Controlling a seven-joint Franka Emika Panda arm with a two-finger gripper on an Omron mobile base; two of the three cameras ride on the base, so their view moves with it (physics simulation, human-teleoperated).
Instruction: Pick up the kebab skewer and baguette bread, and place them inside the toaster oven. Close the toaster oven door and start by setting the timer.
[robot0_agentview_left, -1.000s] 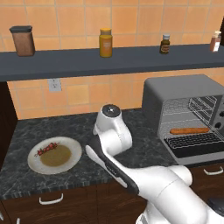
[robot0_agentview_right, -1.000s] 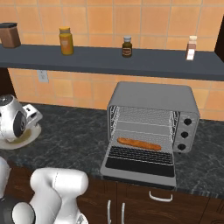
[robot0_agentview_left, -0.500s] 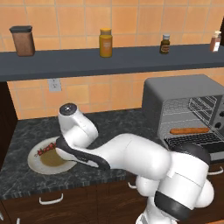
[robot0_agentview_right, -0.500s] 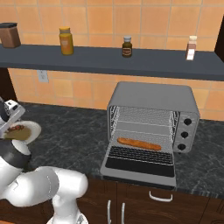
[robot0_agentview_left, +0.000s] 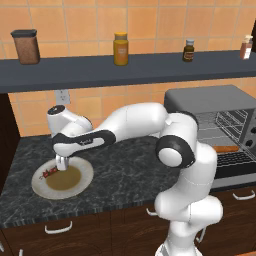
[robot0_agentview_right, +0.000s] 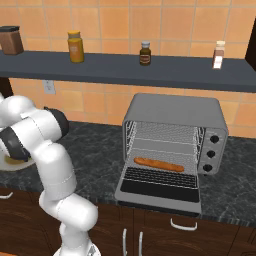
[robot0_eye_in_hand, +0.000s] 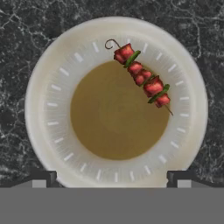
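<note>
A dark shelf (robot0_agentview_left: 130, 70) runs along the tiled wall above the black stone counter (robot0_agentview_left: 125, 165), carrying a brown canister (robot0_agentview_left: 26, 46), a yellow jar (robot0_agentview_left: 120, 48), a small dark bottle (robot0_agentview_left: 188, 50) and a pale shaker (robot0_agentview_left: 245, 47). The white arm sweeps across the counter from the right to the left and, in the right base view, its elbow covers most of the plate (robot0_agentview_right: 15, 164). At the counter's left end the round cream plate (robot0_agentview_left: 82, 170) with a brown centre holds the kebab skewer (robot0_eye_in_hand: 142, 77), which lies slanted on the rim and edge of the brown centre, red chunks with green bits between them. The gripper (robot0_agentview_left: 61, 163) hangs just above the plate, jaws spread wide with nothing between them; in the hand view the two fingertips (robot0_eye_in_hand: 43, 177) stand at the plate's near edge, well apart from the skewer. At the right, the toaster oven (robot0_agentview_right: 175, 135) stands with the toaster oven door (robot0_agentview_right: 160, 187) folded down flat. The baguette bread (robot0_agentview_right: 158, 164) lies across the lower wire rack inside, probably just behind the door hinge. Three knobs (robot0_agentview_right: 214, 154) sit on its right panel.
</note>
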